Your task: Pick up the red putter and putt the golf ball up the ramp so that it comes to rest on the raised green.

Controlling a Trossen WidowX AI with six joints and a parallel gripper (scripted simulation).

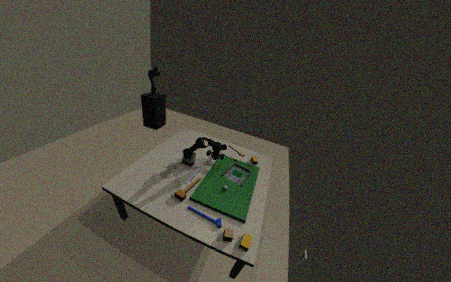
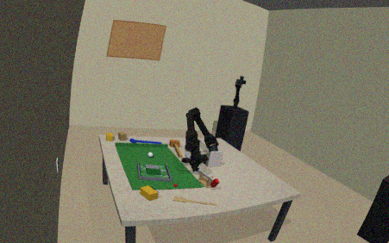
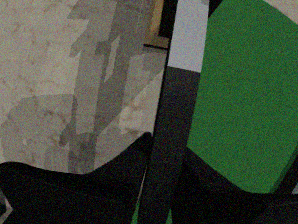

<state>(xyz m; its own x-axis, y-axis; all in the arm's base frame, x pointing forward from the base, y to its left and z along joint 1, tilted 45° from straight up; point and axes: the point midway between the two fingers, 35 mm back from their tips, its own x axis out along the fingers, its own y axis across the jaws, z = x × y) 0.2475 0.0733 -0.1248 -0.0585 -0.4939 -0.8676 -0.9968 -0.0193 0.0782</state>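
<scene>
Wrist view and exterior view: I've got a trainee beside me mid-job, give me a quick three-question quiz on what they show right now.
1. True or false: the end effector is shut on the dark grip of the red putter.
2. Where is the golf ball? A) on the raised green B) on the flat green mat, apart from the ramp C) off the mat, on the table
3. Fill in: the putter's red head lies just off the edge of the green ____.

Key: 1 true; 2 B; 3 mat.
</scene>
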